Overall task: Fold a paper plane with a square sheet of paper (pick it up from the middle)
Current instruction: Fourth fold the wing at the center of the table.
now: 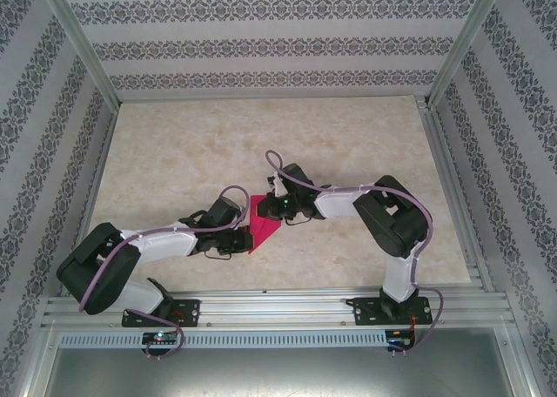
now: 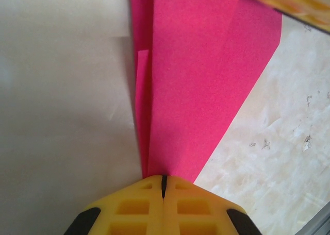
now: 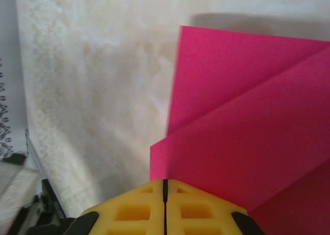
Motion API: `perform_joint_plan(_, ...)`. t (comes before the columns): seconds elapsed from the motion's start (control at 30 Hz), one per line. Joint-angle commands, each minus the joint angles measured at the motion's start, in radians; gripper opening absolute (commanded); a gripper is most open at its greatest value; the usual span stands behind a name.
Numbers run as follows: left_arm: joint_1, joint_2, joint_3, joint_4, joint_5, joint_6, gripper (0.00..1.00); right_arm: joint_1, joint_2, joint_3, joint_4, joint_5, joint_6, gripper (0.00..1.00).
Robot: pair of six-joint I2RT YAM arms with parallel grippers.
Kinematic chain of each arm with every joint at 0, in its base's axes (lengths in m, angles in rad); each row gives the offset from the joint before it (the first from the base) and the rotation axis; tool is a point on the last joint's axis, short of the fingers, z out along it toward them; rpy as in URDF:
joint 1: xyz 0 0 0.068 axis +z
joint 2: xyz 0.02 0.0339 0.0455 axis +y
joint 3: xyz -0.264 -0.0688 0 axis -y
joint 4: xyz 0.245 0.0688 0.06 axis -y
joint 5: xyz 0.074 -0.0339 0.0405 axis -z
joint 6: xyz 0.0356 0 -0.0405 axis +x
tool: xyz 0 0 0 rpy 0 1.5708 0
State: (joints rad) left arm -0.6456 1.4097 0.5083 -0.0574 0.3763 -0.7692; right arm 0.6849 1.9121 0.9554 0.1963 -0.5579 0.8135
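Observation:
The square sheet of paper (image 1: 262, 223) is magenta-pink and folded into layered flaps, tapering to a point at its near end. It lies between the two arms on the table. My left gripper (image 1: 244, 238) is shut on its lower end; in the left wrist view the paper (image 2: 196, 90) rises straight out of the closed yellow fingertips of that gripper (image 2: 164, 179). My right gripper (image 1: 277, 207) is shut on the upper edge; in the right wrist view the folded paper (image 3: 247, 127) spreads to the right from the closed tips of this gripper (image 3: 165, 182).
The beige marble-patterned table (image 1: 191, 144) lies below, walled by patterned panels (image 1: 261, 44) with metal posts. An aluminium rail (image 1: 278, 306) runs along the near edge with both arm bases on it. A yellow finger of the right gripper (image 2: 289, 0) shows at the left wrist view's top right.

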Motion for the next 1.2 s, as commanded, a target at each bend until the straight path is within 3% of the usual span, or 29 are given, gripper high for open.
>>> perform_joint_plan(0.0, 0.007, 0.028, -0.052, -0.255, -0.086, 0.034, 0.04, -0.008, 0.036, -0.016, 0.024, 0.04, 0.0, 0.06)
perform_joint_plan(0.27, 0.007, -0.084, -0.045, -0.295, -0.062, 0.027, 0.07, -0.017, 0.06, -0.039, 0.01, 0.09, 0.029, 0.06)
perform_joint_plan(0.53, 0.016, -0.336, 0.033, -0.326, -0.066, -0.06, 0.2, -0.001, 0.068, -0.061, 0.036, 0.107, 0.066, 0.06)
perform_joint_plan(0.77, 0.03, -0.148, 0.101, -0.065, 0.04, -0.146, 0.24, 0.004, 0.079, -0.057, 0.035, 0.107, 0.073, 0.06)
perform_joint_plan(0.97, 0.034, 0.047, 0.161, 0.061, 0.058, -0.186, 0.23, 0.007, 0.083, -0.06, 0.031, 0.106, 0.072, 0.06)
perform_joint_plan(1.17, 0.041, 0.123, 0.141, 0.095, 0.028, -0.222, 0.2, 0.016, 0.08, -0.064, 0.026, 0.11, 0.073, 0.06)
